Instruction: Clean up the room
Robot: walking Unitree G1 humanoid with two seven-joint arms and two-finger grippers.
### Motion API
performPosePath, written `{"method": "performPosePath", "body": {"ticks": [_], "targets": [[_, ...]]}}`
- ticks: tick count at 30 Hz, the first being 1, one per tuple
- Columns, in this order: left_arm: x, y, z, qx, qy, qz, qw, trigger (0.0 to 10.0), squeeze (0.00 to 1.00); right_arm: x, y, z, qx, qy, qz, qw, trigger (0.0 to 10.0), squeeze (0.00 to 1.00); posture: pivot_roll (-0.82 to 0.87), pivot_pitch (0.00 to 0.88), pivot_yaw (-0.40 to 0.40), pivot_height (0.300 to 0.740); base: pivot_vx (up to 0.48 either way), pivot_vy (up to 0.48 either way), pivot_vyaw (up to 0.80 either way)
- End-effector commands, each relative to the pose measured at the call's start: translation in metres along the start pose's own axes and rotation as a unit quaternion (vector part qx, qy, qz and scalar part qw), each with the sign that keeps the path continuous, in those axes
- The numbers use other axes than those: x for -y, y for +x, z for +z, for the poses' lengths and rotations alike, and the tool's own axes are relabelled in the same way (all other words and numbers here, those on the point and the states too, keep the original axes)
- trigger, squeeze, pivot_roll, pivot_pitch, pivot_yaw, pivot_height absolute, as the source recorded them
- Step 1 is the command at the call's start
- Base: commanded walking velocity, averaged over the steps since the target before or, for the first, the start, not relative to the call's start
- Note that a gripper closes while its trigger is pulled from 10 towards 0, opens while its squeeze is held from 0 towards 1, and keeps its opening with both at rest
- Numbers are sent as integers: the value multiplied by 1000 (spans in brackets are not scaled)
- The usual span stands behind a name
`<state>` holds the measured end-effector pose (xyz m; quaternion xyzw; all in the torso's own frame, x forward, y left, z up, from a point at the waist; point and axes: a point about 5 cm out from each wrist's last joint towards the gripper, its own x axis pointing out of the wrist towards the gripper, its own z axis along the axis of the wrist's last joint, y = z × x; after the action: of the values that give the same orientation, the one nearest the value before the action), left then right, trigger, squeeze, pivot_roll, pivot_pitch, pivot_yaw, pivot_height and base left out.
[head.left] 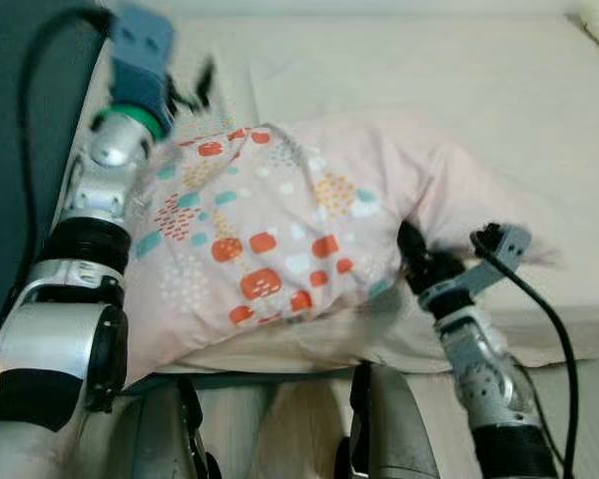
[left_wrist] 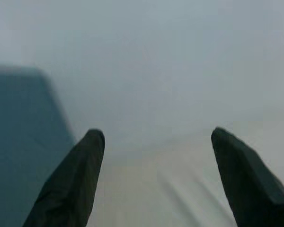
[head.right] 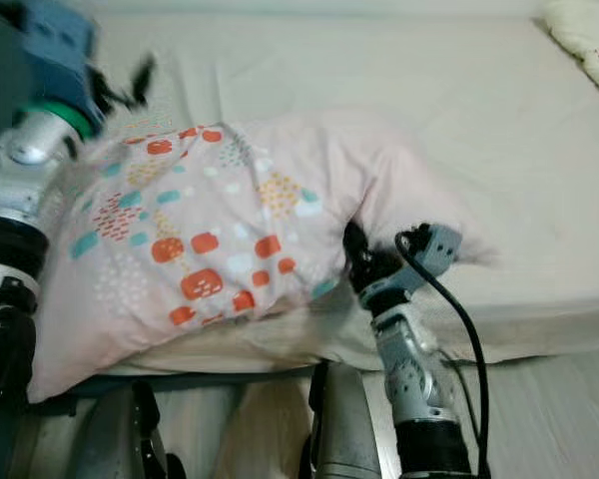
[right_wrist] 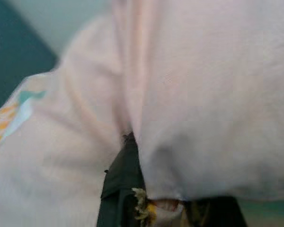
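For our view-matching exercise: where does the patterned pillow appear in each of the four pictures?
Left eye view: pillow at centre, on the bed.
Right eye view: pillow left of centre.
Left wrist view: no pillow; open left gripper over the sheet.
Right wrist view: pink pillow fabric, pinched by the right gripper.
Shared landmark: the pinched pink edge.

The left arm reaches forward and up on the left, its left end effector [head.left: 195, 90] with fingers [left_wrist: 75, 179] spread wide apart. The right arm bends inward, its right end effector [head.left: 414, 259] clamped on pink cloth [right_wrist: 189, 94]
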<state>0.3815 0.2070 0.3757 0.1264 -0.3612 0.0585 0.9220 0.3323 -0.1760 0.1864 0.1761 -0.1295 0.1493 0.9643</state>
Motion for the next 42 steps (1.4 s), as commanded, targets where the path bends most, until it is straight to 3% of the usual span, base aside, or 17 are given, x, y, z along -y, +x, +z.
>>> {"method": "performPosePath", "body": {"ticks": [1,3,6,10,14,22,23,24,25,28,31,32,35,38,40,41,42], "targets": [[-7,-2,4,17,3,20,1000,10000,0,-9,3,7,19,-21,27,999,0,0,-6,184,29,536,0,0,0],[-9,-9,23,62,52,5,997,10000,0,-15,15,24,31,-58,68,996,0,0,0,187,27,536,0,0,0],[-1,-27,30,66,74,-35,994,10000,0,-14,27,36,40,-76,81,993,0,0,0,187,27,536,0,0,0],[11,-69,16,10,70,-89,994,10000,0,-6,38,44,34,-146,85,985,0,0,34,203,22,536,0,0,0],[2,-101,9,-15,86,-80,993,10000,0,12,48,65,28,-248,62,966,0,0,47,213,16,536,0,0,0],[1,-117,29,-30,4,-139,990,10000,0,48,56,103,37,-319,-42,946,0,0,73,222,4,536,0,0,0],[5,-124,39,-38,-11,-188,981,10000,122,57,57,110,39,-317,-73,945,0,0,95,224,2,536,0,0,0],[5,-124,39,-38,-11,-188,981,10000,122,57,57,110,39,-317,-73,945,0,0,95,224,2,536,0,0,0],[8,-131,46,-41,-6,-236,971,10000,1000,64,58,115,40,-313,-96,944,0,0,95,224,2,536,0,0,0],[12,-141,50,-47,11,-283,958,10000,1000,67,58,117,45,-300,-104,947,0,0,116,224,3,536,0,0,0],[22,-176,41,-82,66,-376,921,10000,1000,61,63,109,47,-284,-91,953,0,0,122,218,14,536,0,0,0],[22,-176,41,-82,66,-376,921,10000,1000,61,63,109,47,-284,-91,953,0,0,122,218,14,536,0,0,0],[26,-210,9,-172,75,-410,893,10000,1000,57,67,100,41,-277,-82,957,0,0,128,210,8,536,0,0,0],[30,-219,-16,-223,62,-396,889,10000,1000,59,66,96,30,-273,-85,958,0,0,121,205,3,536,0,0,0],[33,-214,-36,-234,91,-369,895,10000,118,58,59,93,40,-263,-79,961,0,0,103,199,6,536,0,0,0],[33,-214,-36,-234,91,-369,895,10000,118,58,59,93,40,-263,-79,961,0,0,103,199,6,536,0,0,0],[33,-209,-42,-238,97,-353,900,10000,0,57,52,93,54,-255,-76,962,0,0,95,198,11,536,0,0,0]]}}
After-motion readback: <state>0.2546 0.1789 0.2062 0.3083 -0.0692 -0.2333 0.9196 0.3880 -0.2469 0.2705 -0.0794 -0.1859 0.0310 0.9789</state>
